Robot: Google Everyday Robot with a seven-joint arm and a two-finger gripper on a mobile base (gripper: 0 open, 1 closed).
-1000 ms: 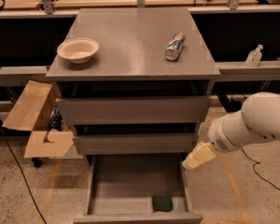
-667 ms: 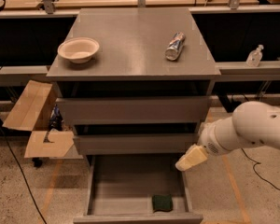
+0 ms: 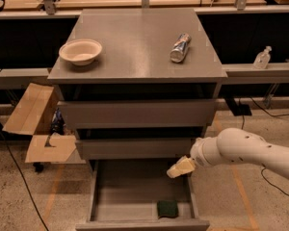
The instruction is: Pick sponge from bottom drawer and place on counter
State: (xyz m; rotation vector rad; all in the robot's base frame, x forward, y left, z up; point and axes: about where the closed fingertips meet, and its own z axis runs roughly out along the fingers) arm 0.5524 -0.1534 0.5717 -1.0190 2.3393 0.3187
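The bottom drawer [image 3: 131,189] is standing open below the two wider drawers, its grey floor showing. The sponge [image 3: 167,208] is lying flat in the drawer's front right corner, dark green side up, close against the front wall and just beside the right wall.

The arm [image 3: 243,150] is reaching in from the right, low down, level with the front of the middle drawer [image 3: 135,148]. The gripper [image 3: 180,167] is hanging over the back right part of the open drawer, just under the middle drawer's front and pointing down and to the left. It is showing as one pale yellowish shape, so I cannot tell whether it is spread or pressed together. It is holding nothing and is sitting well apart from the sponge, which is lying nearer the front.

The counter [image 3: 135,37] is carrying two things. A bowl [image 3: 80,51] is sitting upright near the left edge, toward the front left corner. A can [image 3: 180,47] is lying on its side near the right edge, about midway between front and back.

The top drawer [image 3: 137,113] is looking shut. An open cardboard box [image 3: 36,124] is resting on the floor beyond the counter's left edge, and a small clear bottle [image 3: 262,57] is standing on a ledge past the right edge.
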